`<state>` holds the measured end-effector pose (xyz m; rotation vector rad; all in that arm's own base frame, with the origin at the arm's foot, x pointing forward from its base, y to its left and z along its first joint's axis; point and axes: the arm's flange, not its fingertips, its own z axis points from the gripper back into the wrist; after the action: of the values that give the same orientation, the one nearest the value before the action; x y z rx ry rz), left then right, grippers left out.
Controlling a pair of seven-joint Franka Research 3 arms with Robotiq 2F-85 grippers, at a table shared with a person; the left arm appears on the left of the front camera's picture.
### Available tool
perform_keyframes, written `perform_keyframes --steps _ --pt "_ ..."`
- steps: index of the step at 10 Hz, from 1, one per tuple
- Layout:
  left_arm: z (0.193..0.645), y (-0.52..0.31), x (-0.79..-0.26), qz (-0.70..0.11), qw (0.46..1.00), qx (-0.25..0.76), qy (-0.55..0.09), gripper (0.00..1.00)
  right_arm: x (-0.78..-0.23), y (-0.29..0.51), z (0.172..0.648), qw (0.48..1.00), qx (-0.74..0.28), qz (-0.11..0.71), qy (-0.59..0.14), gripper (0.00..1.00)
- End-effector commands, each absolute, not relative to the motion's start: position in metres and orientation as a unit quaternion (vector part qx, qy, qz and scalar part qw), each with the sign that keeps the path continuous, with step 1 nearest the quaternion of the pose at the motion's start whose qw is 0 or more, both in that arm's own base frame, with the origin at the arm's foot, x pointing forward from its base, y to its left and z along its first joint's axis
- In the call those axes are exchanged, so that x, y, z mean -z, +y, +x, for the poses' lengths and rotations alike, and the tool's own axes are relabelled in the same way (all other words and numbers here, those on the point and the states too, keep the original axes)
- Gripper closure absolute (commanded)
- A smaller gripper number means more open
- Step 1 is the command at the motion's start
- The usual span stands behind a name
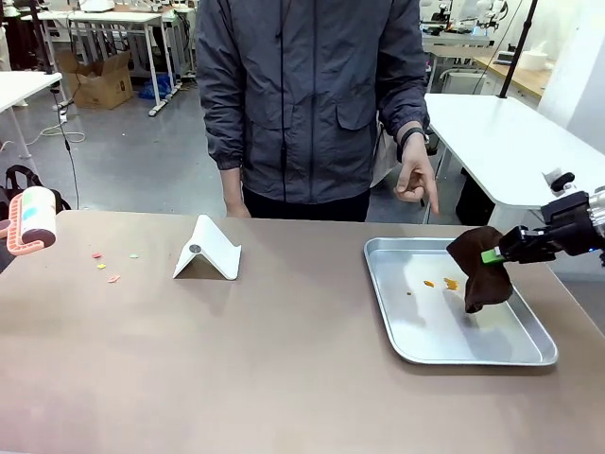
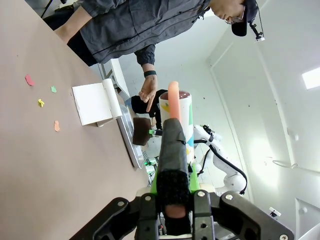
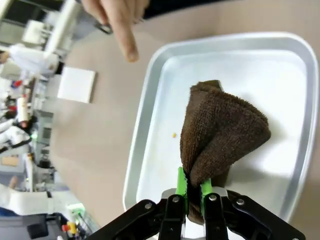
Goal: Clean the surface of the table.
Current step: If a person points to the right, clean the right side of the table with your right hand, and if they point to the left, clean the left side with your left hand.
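The brownish table (image 1: 284,369) carries a few small coloured scraps (image 1: 102,265) near its left end; in the left wrist view the scraps (image 2: 41,102) lie on the table (image 2: 35,165). My left gripper (image 2: 172,202) is shut on the handle of a lint roller (image 2: 181,111), which is held above the table's far left, the roller (image 1: 33,223) clear of the scraps. My right gripper (image 1: 495,255) is shut on a dark brown cloth (image 1: 480,270) hanging over the silver tray (image 1: 416,352). In the right wrist view the gripper (image 3: 192,192) pinches the cloth (image 3: 220,132).
A white folded stand (image 1: 208,251) sits left of centre. The tray (image 3: 145,115) holds a few orange crumbs (image 1: 442,283). A person stands at the far edge, one hand (image 1: 416,180) pointing down toward the tray's far side; the finger (image 3: 126,35) hovers by its corner.
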<state>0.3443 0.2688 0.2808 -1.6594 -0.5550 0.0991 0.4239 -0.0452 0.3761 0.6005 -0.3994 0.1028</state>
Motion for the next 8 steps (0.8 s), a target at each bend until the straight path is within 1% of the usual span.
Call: perform_keyframes --steps 1,3,4,5,6,8 --pt "0.340 0.267 -0.284 -0.725 0.642 -0.036 -0.246 0.83 -0.420 -0.036 0.420 0.958 -0.005 0.234 -0.165 0.88" --pt "0.340 0.267 -0.284 -0.725 0.642 -0.036 -0.246 0.83 -0.434 -0.020 0.428 0.972 0.050 0.158 -0.165 0.88" --pt "0.340 0.267 -0.284 -0.725 0.642 -0.036 -0.246 0.83 -0.432 -0.008 0.436 0.969 0.053 0.153 -0.186 0.88" --pt "0.340 0.267 -0.284 -0.725 0.642 -0.036 -0.246 0.83 -0.427 0.002 0.448 0.936 0.066 0.214 -0.273 0.88" --pt "0.340 0.267 -0.284 -0.725 0.642 -0.036 -0.246 0.83 -0.428 -0.027 0.428 0.966 0.036 0.175 -0.185 0.88" --pt "0.340 0.267 -0.284 -0.725 0.642 -0.036 -0.246 0.83 -0.428 -0.027 0.428 0.966 0.036 0.175 -0.185 0.88"
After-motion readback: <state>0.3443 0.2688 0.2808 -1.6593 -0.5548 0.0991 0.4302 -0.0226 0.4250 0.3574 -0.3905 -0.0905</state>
